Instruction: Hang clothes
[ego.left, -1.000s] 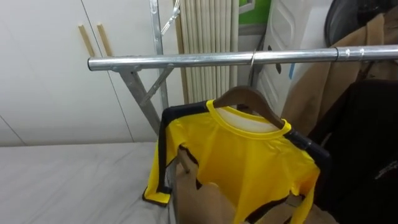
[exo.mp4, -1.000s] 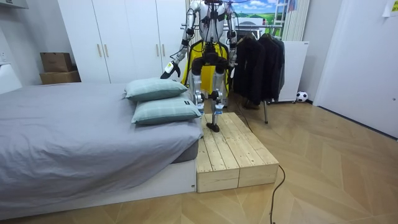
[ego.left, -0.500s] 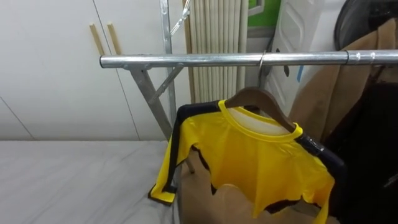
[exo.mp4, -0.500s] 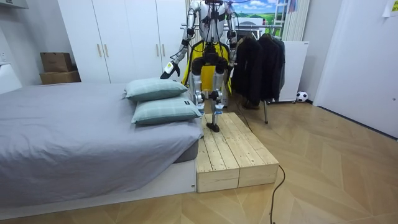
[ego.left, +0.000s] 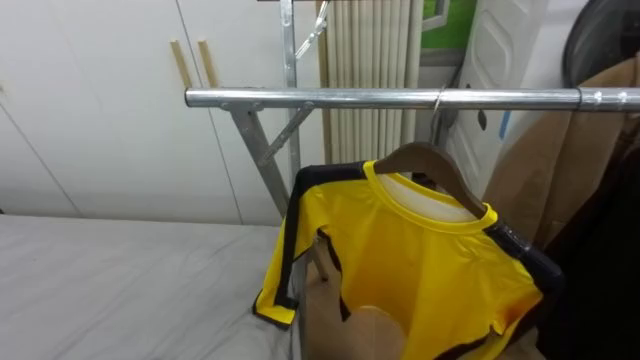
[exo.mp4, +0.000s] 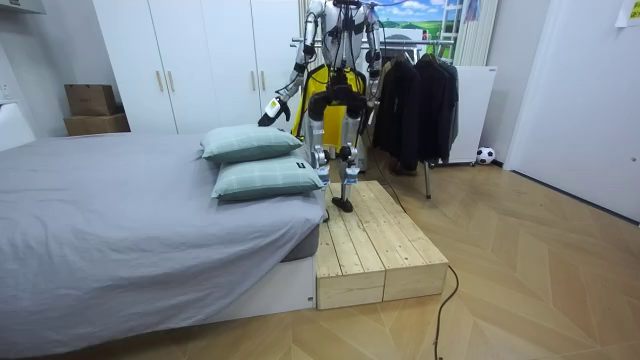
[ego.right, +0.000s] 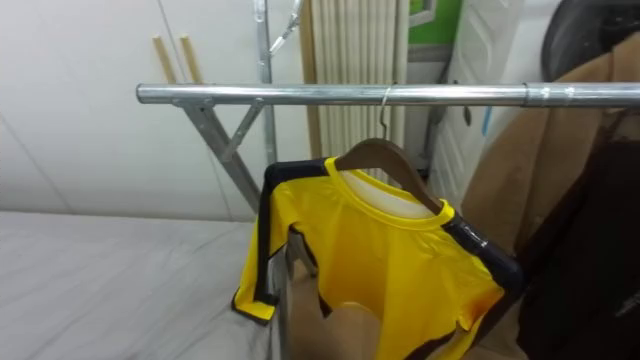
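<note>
Looking down from your robot's head, you saw the yellow shirt on a wooden hanger. The hanger's hook was over the metal rail, so the shirt was hanging on the clothes rack. The shirt had black edges at the shoulders and at the sleeve. Something brown showed low down in front of the shirt, and you could not tell what it was. A tan coat hung just to the right of the shirt, with dark coats past it. The grey bed lay to the left, under the end of the rail. White wardrobe doors stood behind it.

In the room view, your robot stood on the wooden platform next to the bed, facing the rack. Two pillows lay on the bed close by. Its left hand was out to the side above the pillows, away from the shirt. It was too small there for you to tell how that hand was held.
</note>
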